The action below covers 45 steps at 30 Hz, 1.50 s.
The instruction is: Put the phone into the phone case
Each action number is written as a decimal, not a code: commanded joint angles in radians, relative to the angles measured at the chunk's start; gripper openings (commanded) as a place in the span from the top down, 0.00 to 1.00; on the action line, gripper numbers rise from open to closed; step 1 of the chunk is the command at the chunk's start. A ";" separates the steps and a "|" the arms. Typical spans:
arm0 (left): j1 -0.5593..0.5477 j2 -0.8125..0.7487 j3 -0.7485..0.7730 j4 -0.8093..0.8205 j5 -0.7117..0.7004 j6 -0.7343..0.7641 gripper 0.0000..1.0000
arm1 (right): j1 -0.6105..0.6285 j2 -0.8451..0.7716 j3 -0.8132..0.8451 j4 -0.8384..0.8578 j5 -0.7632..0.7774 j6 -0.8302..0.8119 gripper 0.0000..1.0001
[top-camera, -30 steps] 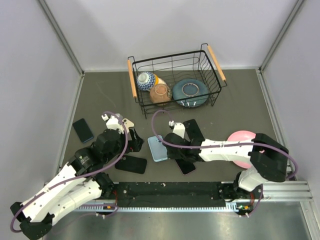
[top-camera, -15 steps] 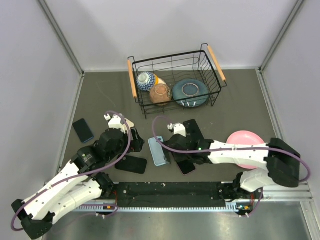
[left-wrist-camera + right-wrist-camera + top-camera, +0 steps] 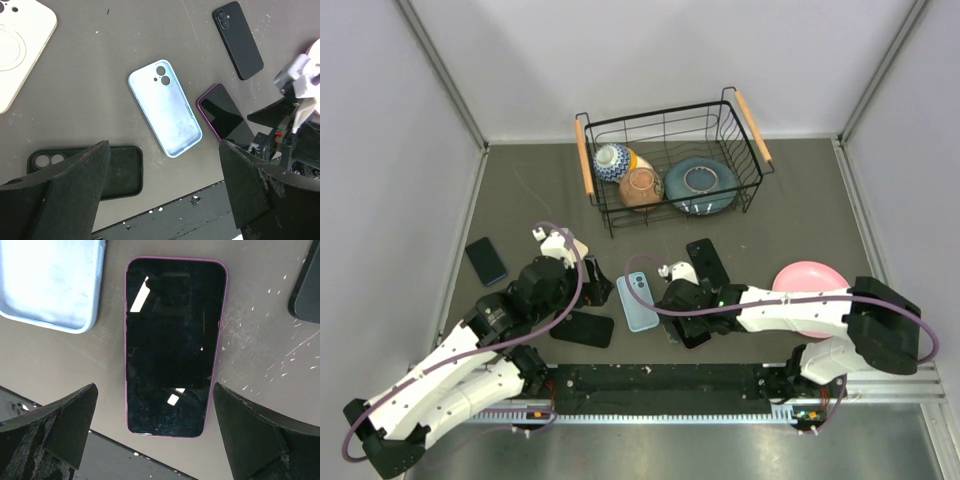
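Over dark table (image 3: 520, 190), found left gripper (image 3: 164, 150) and right gripper (image 3: 155, 390) both spread wide, gripping nothing. Noted light-blue phone case (image 3: 166, 108) lying hollow side up. Noted purple-edged phone (image 3: 172, 345) screen-up just beside it, under right gripper.

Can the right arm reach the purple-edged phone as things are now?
Probably yes. The right end effector hangs open directly over the purple-edged phone, which lies flat and uncovered; the light blue case lies beside it, apart.
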 commanded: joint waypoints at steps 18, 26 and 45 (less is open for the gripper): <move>0.005 -0.073 0.007 0.087 0.053 0.069 0.12 | -0.028 0.071 -0.062 0.053 -0.023 -0.005 0.20; 0.019 0.019 0.085 0.053 0.079 0.105 0.14 | -0.030 0.015 -0.082 0.051 0.015 0.001 0.44; 0.174 0.399 0.159 0.236 0.602 0.160 0.24 | -0.028 -0.387 -0.226 0.221 0.052 -0.132 0.64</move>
